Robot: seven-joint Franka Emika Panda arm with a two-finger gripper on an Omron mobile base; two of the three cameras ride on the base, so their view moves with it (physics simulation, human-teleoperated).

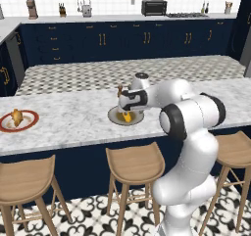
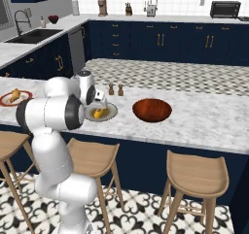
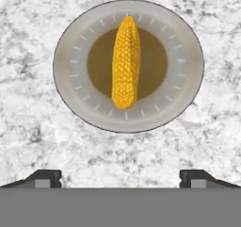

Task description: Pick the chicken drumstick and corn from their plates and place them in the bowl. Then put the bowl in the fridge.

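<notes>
Corn [image 3: 126, 61] sits untouched on the grey plate [image 3: 183, 70], lying across its brownish centre, mid-bench. Nothing picked yet by the look of it.

Left to right along the bench [image 2: 214, 121] in the right base view:
- red-rimmed plate [image 2: 6, 101] at the far left end, chicken drumstick [image 2: 16, 94] on it. Well apart from everything else.
- grey plate with the corn, under the hand.
- two small shakers [image 2: 115, 89] just behind that plate.
- bowl [image 2: 152, 110] to the right of the grey plate, near but not touching. Looks empty.

Gripper [image 3: 120, 178]: hovering above the corn plate, pointed down at it, jaws spread wide, holding nothing. Hand view shows both fingertips [image 3: 46, 176] at the bottom edge with the plate ahead of them, so the gripper isn't centred over the cob. The cob runs along the view's up-down line, between the two tips.

Progress, my read: start of the first pick. Left: line up and descend on the corn, grasp, drop it in the bowl; same for the drumstick, which means a long reach or a base move to the left; then carry the bowl to the fridge.

Stools [image 1: 135, 164] line the near side of the bench.
</notes>
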